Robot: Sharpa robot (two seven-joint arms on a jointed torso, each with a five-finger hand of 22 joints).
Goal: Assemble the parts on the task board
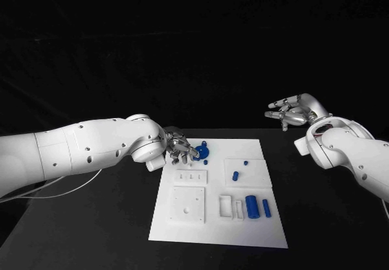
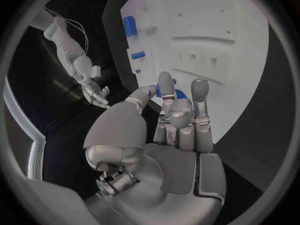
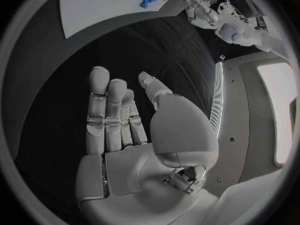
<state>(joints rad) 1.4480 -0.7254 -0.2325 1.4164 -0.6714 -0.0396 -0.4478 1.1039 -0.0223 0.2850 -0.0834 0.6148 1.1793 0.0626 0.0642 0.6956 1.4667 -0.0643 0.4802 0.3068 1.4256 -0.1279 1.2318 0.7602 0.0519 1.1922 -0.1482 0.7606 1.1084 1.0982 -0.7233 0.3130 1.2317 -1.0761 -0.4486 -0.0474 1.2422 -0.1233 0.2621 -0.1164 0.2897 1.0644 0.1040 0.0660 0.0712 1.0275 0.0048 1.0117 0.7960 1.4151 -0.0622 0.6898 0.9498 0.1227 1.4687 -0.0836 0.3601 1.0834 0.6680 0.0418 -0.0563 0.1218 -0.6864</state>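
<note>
The white task board [image 1: 218,225] lies mid-table. A round blue part [image 1: 203,151] sits at its far left corner, seen in the left wrist view as a blue patch [image 2: 180,93] behind my fingers. My left hand [image 1: 180,151] hangs over that corner with fingers pointing down beside the part; I cannot tell whether they touch it. In its wrist view the left hand [image 2: 172,130] holds a small blue part. My right hand [image 1: 293,115] is raised off the board's far right, fingers apart, its palm [image 3: 125,135] bare. Two blue cylinders [image 1: 253,205] [image 1: 267,207] lie near the board's front right.
Two small blue pegs [image 1: 235,175] [image 1: 245,163] lie on the board's right half. White recessed blocks [image 1: 189,205] and slots [image 1: 230,206] occupy the front half. The black table [image 1: 105,225] surrounds the board. A cable [image 1: 65,188] trails under my left arm.
</note>
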